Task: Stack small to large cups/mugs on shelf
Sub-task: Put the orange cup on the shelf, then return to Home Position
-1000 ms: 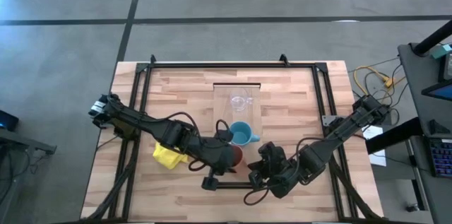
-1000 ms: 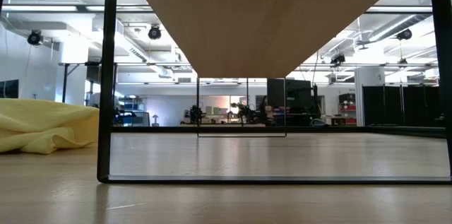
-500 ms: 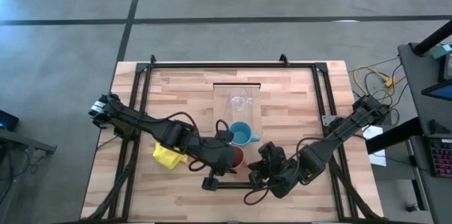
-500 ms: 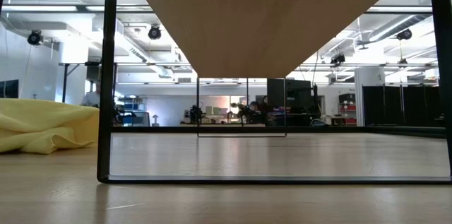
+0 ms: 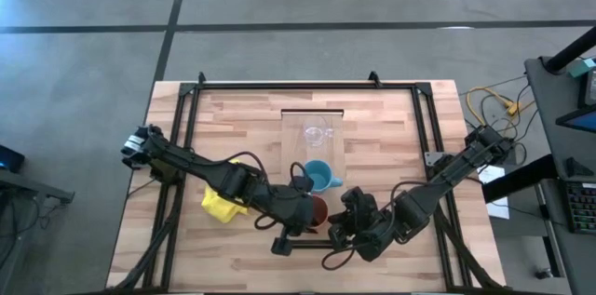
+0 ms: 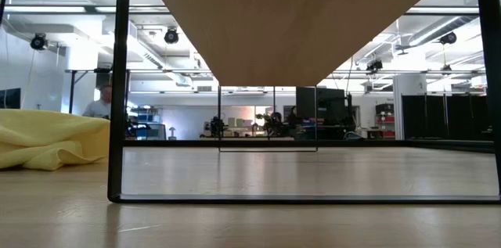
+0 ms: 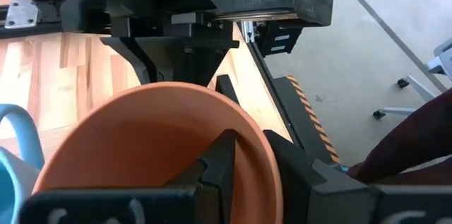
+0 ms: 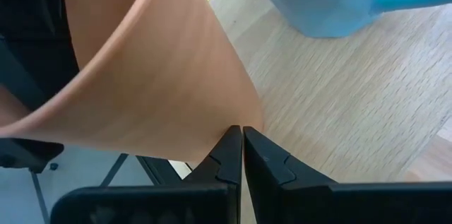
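The orange-brown cup (image 5: 318, 209) is by the near end of the pale shelf board (image 5: 312, 151), held by my left gripper (image 5: 300, 217). It fills the left wrist view (image 7: 141, 146) and shows tilted in the right wrist view (image 8: 148, 75). The light-blue mug (image 5: 318, 177) stands on the shelf's near part, with the clear glass mug (image 5: 317, 132) farther back. My right gripper (image 8: 242, 139) is shut, its tips at the cup's lower edge. In the high view it is just right of the cup (image 5: 348, 226). My left gripper holds the orange-brown cup by its rim (image 7: 247, 132), one finger (image 7: 220, 159) inside the cup and one (image 7: 296, 171) outside. The fingers come from the table's left. The cup sits tilted in the hold. My right gripper's shut fingertips (image 8: 232, 143) stand at the cup's bottom edge (image 8: 248, 121); whether they touch it I cannot tell.
A yellow cloth (image 5: 222, 205) lies on the table left of the cup, under my left arm, and shows in the low view (image 6: 47, 138). A black frame (image 6: 117, 84) carries the raised shelf (image 6: 290, 21). A person (image 6: 100, 106) is in the room behind.
My left gripper has moved a little toward the table's right and near edges, taking the orange-brown cup with it. My right gripper has kept still.
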